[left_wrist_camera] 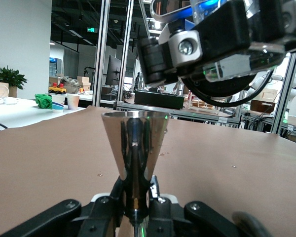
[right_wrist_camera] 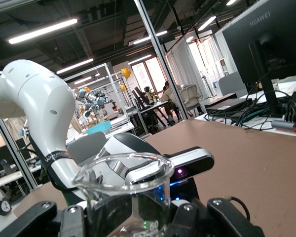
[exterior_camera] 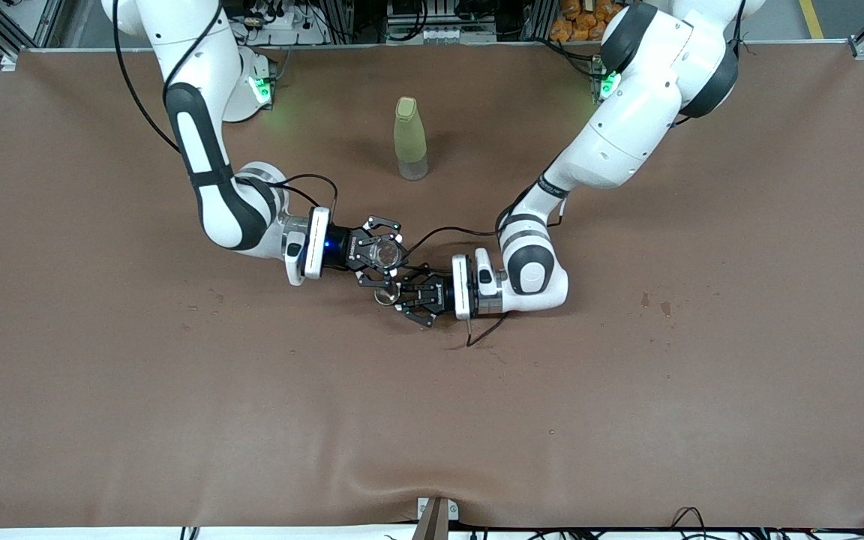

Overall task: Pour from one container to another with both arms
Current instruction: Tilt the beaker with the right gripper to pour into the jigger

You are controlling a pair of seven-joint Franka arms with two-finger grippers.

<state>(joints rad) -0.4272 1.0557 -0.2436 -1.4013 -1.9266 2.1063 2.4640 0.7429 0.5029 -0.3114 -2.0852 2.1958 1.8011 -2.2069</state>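
My right gripper (exterior_camera: 381, 255) is shut on a clear glass beaker (exterior_camera: 385, 253), held above the middle of the table. In the right wrist view the beaker (right_wrist_camera: 123, 182) fills the space between that gripper's (right_wrist_camera: 130, 219) fingers. My left gripper (exterior_camera: 396, 296) is shut on the narrow waist of a shiny metal cone-shaped cup (exterior_camera: 385, 298), which stands upright just beside and below the beaker. The left wrist view shows the cup (left_wrist_camera: 134, 143) gripped at its stem by the left gripper (left_wrist_camera: 135, 205), with the right gripper (left_wrist_camera: 212, 44) hanging close above it.
A yellow-green bottle (exterior_camera: 410, 139) stands upright on the brown table (exterior_camera: 177, 390), farther from the front camera than both grippers. A black cable (exterior_camera: 484, 330) trails on the cloth by the left wrist. Small crumbs (exterior_camera: 653, 304) lie toward the left arm's end.
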